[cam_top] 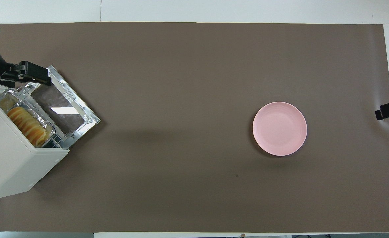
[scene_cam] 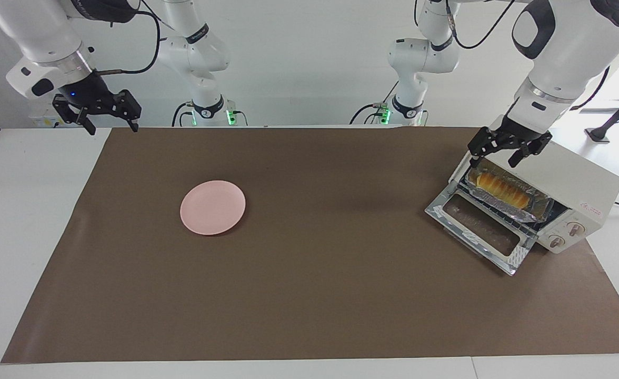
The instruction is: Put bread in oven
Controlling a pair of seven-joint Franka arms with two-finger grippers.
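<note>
The bread, a row of golden slices, lies in a crinkly silver foil tray on the wire rack inside the boxy cream oven, whose glass door hangs down open. The left gripper hovers over the oven's mouth with its fingers spread wide and empty. The right gripper waits with fingers wide over the table's edge at its own end, well apart from the round, smooth pink plate on the brown mat.
</note>
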